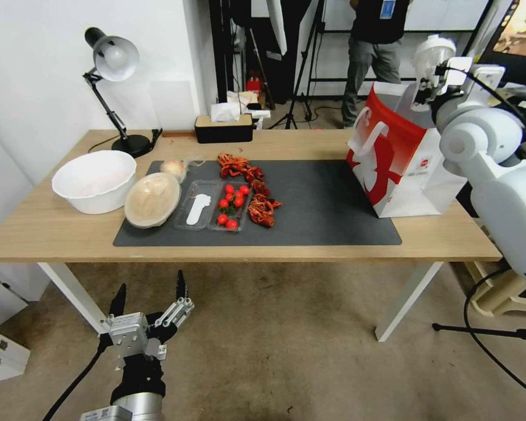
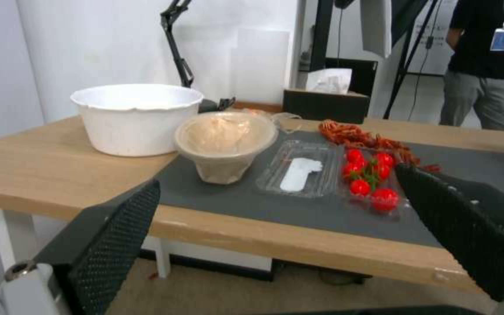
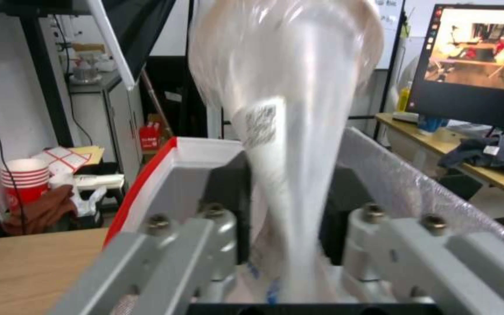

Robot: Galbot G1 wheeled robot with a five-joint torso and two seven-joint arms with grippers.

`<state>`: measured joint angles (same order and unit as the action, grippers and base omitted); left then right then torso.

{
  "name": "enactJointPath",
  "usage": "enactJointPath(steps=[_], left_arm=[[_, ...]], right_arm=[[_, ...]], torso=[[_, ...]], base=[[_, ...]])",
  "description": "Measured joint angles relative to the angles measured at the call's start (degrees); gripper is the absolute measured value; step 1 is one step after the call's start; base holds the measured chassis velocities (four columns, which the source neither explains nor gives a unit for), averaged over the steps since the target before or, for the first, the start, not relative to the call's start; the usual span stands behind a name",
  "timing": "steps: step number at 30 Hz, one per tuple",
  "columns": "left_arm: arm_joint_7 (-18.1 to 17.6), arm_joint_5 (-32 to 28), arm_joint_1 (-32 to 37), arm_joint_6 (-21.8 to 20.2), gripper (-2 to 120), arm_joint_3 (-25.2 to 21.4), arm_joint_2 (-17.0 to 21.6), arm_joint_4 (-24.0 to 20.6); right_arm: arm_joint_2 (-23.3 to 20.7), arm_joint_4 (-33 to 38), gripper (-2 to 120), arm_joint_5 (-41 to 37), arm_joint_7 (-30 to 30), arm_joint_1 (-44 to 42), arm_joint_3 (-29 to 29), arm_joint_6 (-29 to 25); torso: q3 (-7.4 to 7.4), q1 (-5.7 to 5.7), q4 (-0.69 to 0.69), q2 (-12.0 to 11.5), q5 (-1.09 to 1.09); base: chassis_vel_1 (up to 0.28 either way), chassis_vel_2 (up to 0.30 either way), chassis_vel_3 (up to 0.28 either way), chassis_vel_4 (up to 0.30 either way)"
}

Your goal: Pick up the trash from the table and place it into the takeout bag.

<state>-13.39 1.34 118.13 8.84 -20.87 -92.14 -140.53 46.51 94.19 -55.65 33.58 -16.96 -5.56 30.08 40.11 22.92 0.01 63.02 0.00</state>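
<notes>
- While the right pincer (image 3: 287, 236) grips a clear cup (image 3: 287, 87) above the bag's (image 1: 412, 169) open mouth, I judge the drop is the step in hand.
- Centre the cup over the bag, clear of its rims, then lower before letting go; light plastic can bounce out.
- Left of the bag, the lidded bowl (image 1: 152, 199) and the other trash lie on the desk (image 1: 52, 234).
- Well below the bag, before the desk edge, the left pincer (image 1: 149, 295) hangs spread and empty.

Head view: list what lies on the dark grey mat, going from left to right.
Round beige lidded bowl → clear plastic tray holding a white utensil → clear tray of red cherry tomatoes → pile of red crayfish shells → tall white takeout bag with red panel.
</notes>
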Motion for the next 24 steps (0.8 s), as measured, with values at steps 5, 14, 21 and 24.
enactJointPath(steps=[5,14,21,24], left_arm=[[-0.2,-1.0,-0.3,-0.2,100,-0.8,0.0,-0.3],[-0.5,-1.4,-0.2,-0.6,100,-0.5,0.0,-0.6],[-0.5,-1.2,0.0,-0.7,100,-0.4,0.0,-0.9],[-0.5,-1.2,0.0,-0.6,100,-0.4,0.0,-0.9]], right_arm=[[0.4,0.4,41,0.4,0.5,-0.3,0.2,0.1],[0.8,1.2,74,0.5,1.3,-0.9,0.8,0.6],[-0.1,2.9,97,0.3,0.8,-2.1,0.8,-0.4],[-0.2,3.9,100,0.2,0.6,-2.5,0.6,-1.3]], torso=[[0.0,0.0,0.0,0.0,-0.01],[0.0,0.0,-0.01,0.0,-0.01],[0.0,0.0,-0.01,0.0,0.0],[0.0,0.0,-0.01,0.0,0.0]], base=[[0.0,0.0,0.0,0.0],[0.0,0.0,0.0,0.0],[0.0,0.0,0.0,0.0],[0.0,0.0,0.0,0.0]])
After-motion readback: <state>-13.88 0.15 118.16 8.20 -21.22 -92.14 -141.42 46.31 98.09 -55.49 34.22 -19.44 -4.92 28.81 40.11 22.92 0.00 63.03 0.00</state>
